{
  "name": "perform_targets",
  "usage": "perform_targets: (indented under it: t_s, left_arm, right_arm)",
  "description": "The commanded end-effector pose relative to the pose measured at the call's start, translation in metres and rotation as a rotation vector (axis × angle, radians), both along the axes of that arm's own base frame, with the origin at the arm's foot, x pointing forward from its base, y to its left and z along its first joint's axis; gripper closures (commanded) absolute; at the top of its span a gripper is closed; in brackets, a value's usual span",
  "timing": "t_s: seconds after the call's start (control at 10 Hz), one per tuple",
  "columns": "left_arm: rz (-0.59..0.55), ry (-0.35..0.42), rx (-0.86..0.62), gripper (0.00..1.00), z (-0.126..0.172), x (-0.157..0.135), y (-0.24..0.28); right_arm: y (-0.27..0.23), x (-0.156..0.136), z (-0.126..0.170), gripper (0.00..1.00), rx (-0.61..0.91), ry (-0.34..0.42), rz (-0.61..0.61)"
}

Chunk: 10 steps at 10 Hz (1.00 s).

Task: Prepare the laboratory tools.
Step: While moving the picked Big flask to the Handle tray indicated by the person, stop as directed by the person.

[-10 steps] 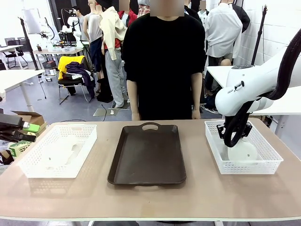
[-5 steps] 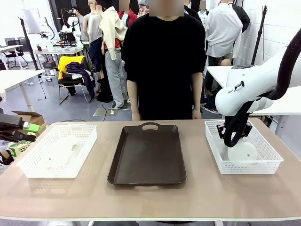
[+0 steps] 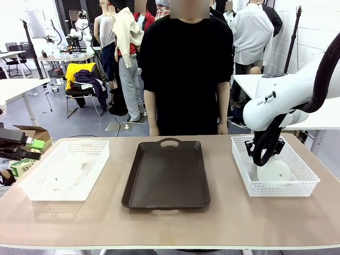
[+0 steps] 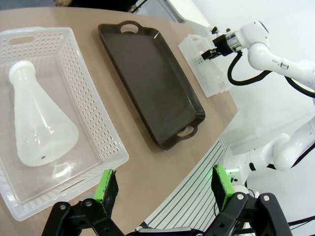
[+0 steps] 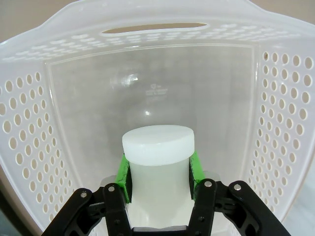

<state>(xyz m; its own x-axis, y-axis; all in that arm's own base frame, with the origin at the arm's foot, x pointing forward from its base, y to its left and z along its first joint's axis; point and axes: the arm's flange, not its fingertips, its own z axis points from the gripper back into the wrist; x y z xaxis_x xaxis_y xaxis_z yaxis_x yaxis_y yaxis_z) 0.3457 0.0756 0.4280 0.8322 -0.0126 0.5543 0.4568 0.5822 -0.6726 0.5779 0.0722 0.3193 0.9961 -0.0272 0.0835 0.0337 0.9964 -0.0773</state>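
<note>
One frosted-white conical flask (image 4: pixel 37 128) lies on its side in the left white mesh basket (image 4: pixel 93 113), faintly visible in the front view too (image 3: pixel 74 172). My left gripper (image 4: pixel 165 189) hangs open off the table's left edge (image 3: pixel 38 150), apart from that basket and holding nothing. The second flask (image 5: pixel 158 162) is in the right basket (image 3: pixel 297 183); its round base (image 3: pixel 273 171) shows through the mesh. My right gripper (image 5: pixel 158 172) reaches down into this basket (image 3: pixel 264 154), its green pads (image 5: pixel 126 176) pressed on both sides of the flask's capped neck.
A dark brown tray (image 3: pixel 167 172) with handles lies between the two baskets. A person in black (image 3: pixel 186 69) stands at the table's far edge, hands down behind it. Bare tabletop (image 3: pixel 170 223) runs along the near side. Boxes (image 3: pixel 24 166) sit beyond the left edge.
</note>
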Motion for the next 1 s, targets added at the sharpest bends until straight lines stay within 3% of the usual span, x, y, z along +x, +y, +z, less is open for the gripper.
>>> perform_targets:
  t_s: [0.0, 0.3, 0.9]
  left_arm:
    - [-0.006, -0.025, -0.018, 0.00, -0.001, 0.001, 0.001]
    - [-0.006, -0.025, -0.018, 0.00, -0.001, 0.001, 0.001]
    - [-0.006, -0.025, -0.018, 0.00, -0.001, 0.001, 0.001]
  right_arm:
    - [0.000, 0.001, 0.000, 1.00, 0.008, -0.006, -0.005]
    - [-0.001, -0.002, 0.006, 1.00, -0.020, 0.004, 0.016]
    - [-0.014, -0.016, 0.068, 1.00, -0.059, -0.009, -0.001]
